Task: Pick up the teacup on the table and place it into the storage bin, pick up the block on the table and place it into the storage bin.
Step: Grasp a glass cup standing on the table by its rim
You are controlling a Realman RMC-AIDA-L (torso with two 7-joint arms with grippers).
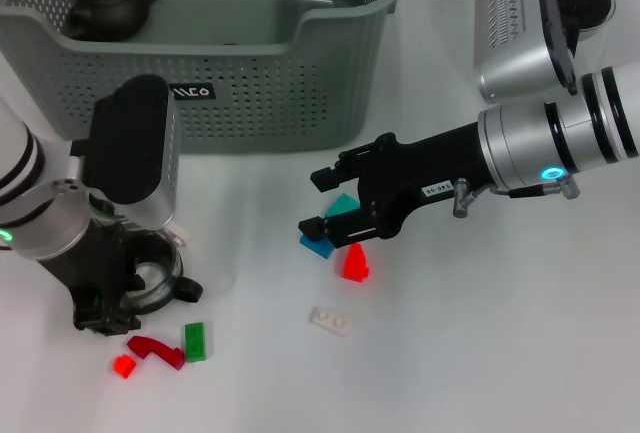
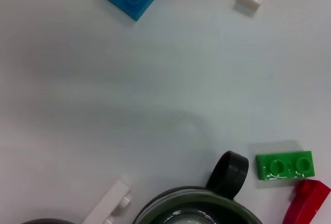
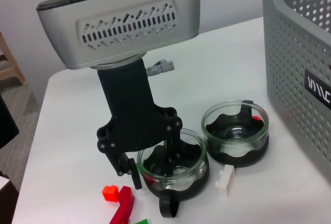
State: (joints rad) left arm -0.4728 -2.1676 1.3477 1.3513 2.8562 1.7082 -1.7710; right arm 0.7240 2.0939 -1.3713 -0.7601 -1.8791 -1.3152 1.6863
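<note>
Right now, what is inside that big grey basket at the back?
A dark teapot sits in the far left corner of the basket. The rest of the visible floor looks bare, but the near wall hides the part of the floor just behind it.

Bright even overhead light, soft shadows on the white table (no harsh glare), mostly sharp focus

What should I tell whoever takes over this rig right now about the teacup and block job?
Left gripper: down at a teacup, not lifted.
Right gripper: open, in the air above the table.
Storage bin: only a teapot visible inside.
Done: nothing binned yet.
Left: that teacup, the second teacup beside it, then a block.
</note>
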